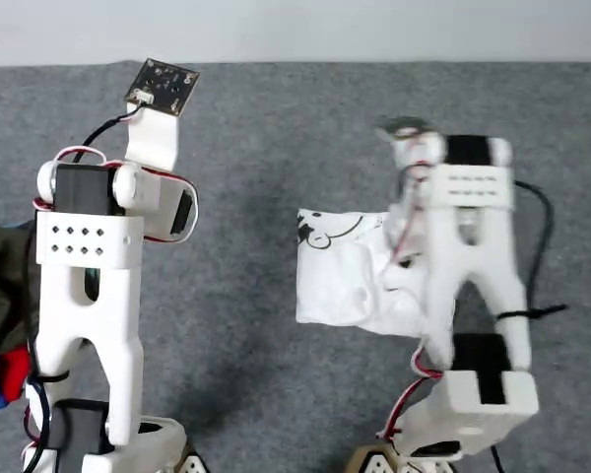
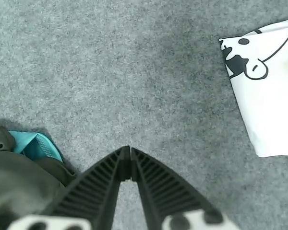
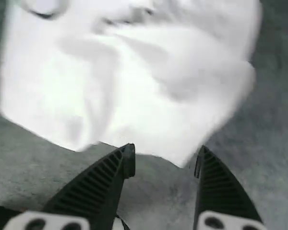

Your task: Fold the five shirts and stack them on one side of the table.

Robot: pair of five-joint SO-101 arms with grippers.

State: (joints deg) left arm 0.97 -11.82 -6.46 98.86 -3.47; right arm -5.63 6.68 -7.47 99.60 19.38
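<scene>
Now the right fingers hang partly open and empty over an edge of the white shirt on the counter. The left fingers are closed on nothing. Folding seems underway; next, pinch that edge.

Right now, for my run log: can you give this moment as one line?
left gripper: shut, above bare table | right gripper: open, at edge of white shirt | dark shirt pile: at table's edge

Left hand closed, right hand partly open
</scene>
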